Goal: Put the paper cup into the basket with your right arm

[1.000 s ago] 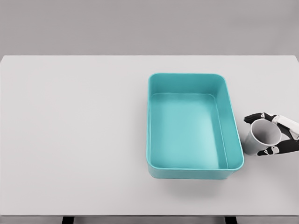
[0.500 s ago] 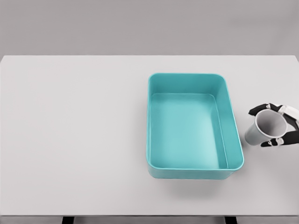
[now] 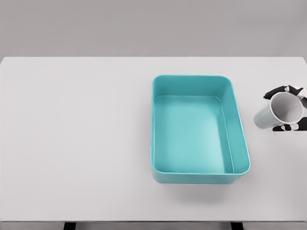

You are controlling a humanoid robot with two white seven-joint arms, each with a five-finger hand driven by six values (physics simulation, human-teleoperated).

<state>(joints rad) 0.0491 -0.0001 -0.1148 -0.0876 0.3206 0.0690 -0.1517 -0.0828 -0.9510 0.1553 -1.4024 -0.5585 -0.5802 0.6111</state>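
Lying tilted, the white paper cup (image 3: 279,111) has its open mouth turned toward the camera and right, its bottom toward the teal basket (image 3: 240,143) on the left. The right hand (image 3: 289,109) at the right edge wraps black fingers (image 3: 275,91) around its rim, above the white table (image 3: 76,139).

Right hand (image 3: 289,109) is showing at the right edge of the head view: black fingers (image 3: 274,92) with small white patches at the joints, white casing segments behind them. The rest of the arm is lying outside the picture.
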